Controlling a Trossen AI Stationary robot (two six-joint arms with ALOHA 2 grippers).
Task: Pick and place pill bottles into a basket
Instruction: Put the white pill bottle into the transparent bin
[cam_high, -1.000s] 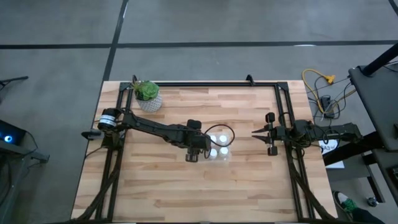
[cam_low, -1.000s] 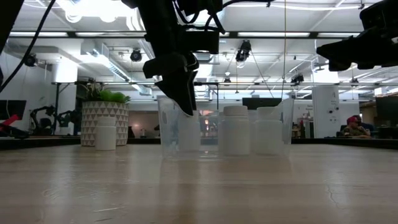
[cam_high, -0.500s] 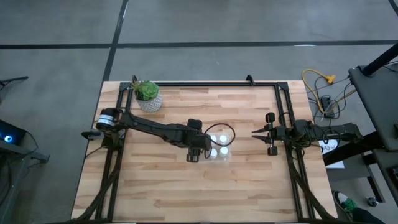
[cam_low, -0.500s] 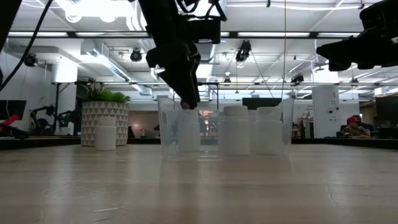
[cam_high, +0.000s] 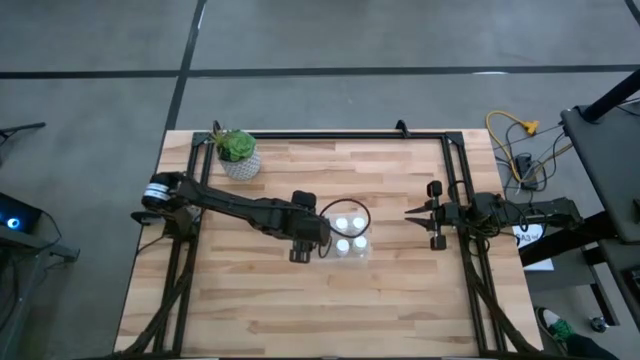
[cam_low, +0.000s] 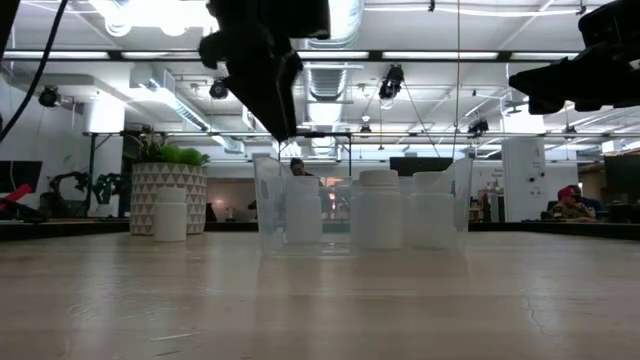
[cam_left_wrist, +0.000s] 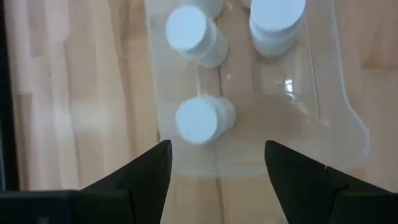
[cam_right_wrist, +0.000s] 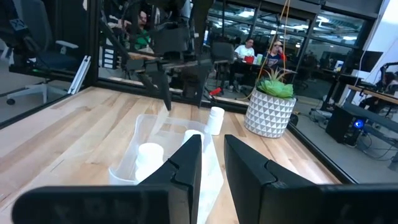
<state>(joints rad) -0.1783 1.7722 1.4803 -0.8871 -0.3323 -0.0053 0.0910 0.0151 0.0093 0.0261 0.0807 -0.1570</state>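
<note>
High view: the clear rectangular plastic basket (cam_high: 347, 233) sits mid-table with white round-capped pill bottles (cam_high: 342, 224) inside. The left gripper (cam_high: 322, 238) hangs just beside the basket; the right gripper (cam_high: 412, 214) waits well apart from it.

Low view: another small white bottle (cam_low: 169, 214) stands apart from the basket (cam_low: 360, 210), just beside a white patterned pot with a green plant (cam_low: 166, 188).

Left wrist view: dark fingers (cam_left_wrist: 149, 171) spread wide, empty, above the basket's (cam_left_wrist: 333, 106) end.

Right wrist view: fingers (cam_right_wrist: 186, 165) slightly parted, holding nothing.
</note>
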